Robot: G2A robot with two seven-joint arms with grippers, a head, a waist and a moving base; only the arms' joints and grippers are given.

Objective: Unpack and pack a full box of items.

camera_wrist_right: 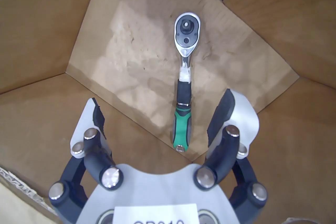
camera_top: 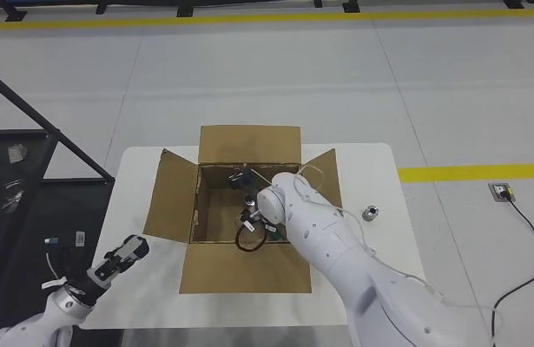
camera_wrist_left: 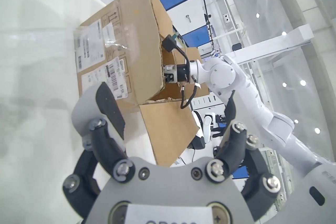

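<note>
An open cardboard box [camera_top: 216, 205] stands in the middle of the white table, all its flaps folded outward. On the box floor [camera_wrist_right: 136, 51] lies a ratchet wrench [camera_wrist_right: 183, 83] with a chrome head and a green and black handle. My right gripper [camera_wrist_right: 162, 114] hangs open inside the box, above the handle end of the wrench, holding nothing; from the left wrist view its wrist [camera_wrist_left: 181, 72] dips over the box rim. My left gripper [camera_wrist_left: 170, 109] is open and empty, low beside the box [camera_wrist_left: 136, 51], near the table's front left corner [camera_top: 128, 252].
A small metal socket [camera_top: 370, 212] sits on the table [camera_top: 371, 252] to the right of the box. A dark rack [camera_top: 23, 217] with small items stands off the table's left side. Shipping labels [camera_wrist_left: 97, 51] cover the box's outer wall.
</note>
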